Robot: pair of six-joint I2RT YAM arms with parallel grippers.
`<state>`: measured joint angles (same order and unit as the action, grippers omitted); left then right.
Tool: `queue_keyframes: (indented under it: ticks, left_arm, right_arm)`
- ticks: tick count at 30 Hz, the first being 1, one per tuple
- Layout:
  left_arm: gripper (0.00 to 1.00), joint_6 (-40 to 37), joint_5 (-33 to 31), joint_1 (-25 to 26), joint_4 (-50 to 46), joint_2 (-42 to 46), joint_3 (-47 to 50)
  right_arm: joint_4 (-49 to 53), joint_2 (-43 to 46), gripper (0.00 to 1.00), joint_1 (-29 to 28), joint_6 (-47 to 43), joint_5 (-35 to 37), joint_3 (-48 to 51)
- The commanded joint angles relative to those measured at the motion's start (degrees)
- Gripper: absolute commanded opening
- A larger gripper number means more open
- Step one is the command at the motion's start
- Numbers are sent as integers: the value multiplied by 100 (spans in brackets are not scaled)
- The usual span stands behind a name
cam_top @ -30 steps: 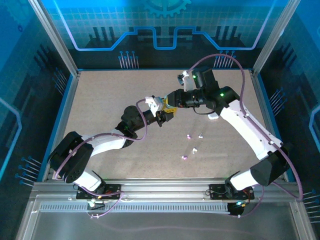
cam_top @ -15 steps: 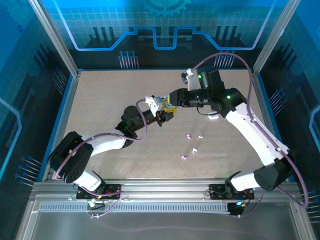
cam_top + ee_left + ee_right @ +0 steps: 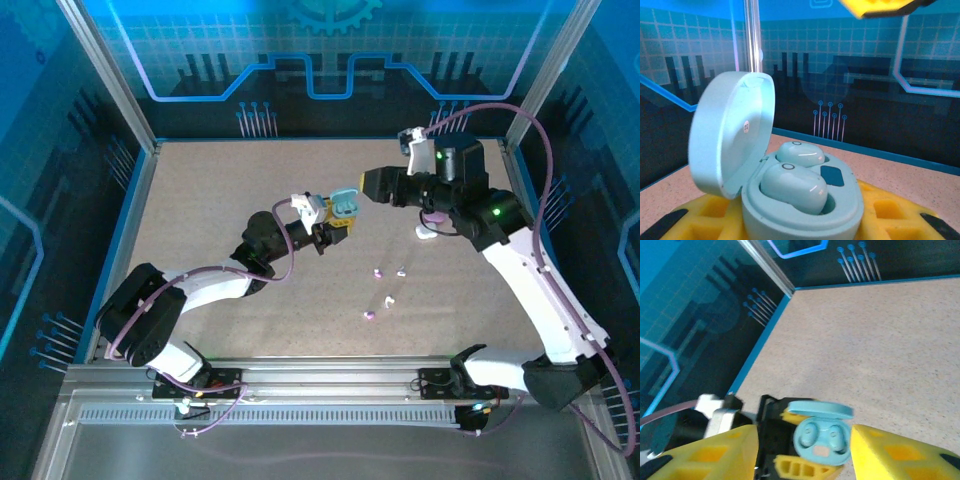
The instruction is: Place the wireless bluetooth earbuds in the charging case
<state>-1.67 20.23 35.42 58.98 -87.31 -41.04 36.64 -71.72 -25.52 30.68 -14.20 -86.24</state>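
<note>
Light-blue charging case (image 3: 805, 210) pinched in left pincer (image 3: 337, 222), lid open, two earbuds (image 3: 792, 186) seated inside, right pincer (image 3: 366, 186) spread, empty, near the case.

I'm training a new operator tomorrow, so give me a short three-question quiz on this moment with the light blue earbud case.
1. True or false: the lid of the light blue charging case is shut.
2. How many earbuds sit in the case's sockets? A. none B. two C. one
3. Fill in: the case is gripped between the yellow fingers of the ___ gripper.

Key:
1. False. The lid stands open.
2. B.
3. Left. The left gripper holds it above the table.
</note>
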Motion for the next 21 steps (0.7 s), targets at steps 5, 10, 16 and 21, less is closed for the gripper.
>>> queue_keyframes:
  ticks: [5, 10, 16, 21]
  left_arm:
    - [33, -22, 544, 36, 54, 294, -8]
    - [33, 61, 691, 36, -27, 322, -90]
    - [33, 157, 655, 37, -38, 317, -166]
    - [33, 167, 599, 18, -70, 300, -220]
  right_arm:
    - [928, -961, 58, 345, 177, -503, -833]
    - [1363, -1542, 60, 359, 81, -959, -1291]
    - [1567, -1820, 60, 359, -143, -1448, -1365]
    - [1556, -1770, 59, 363, -255, -1586, -1144]
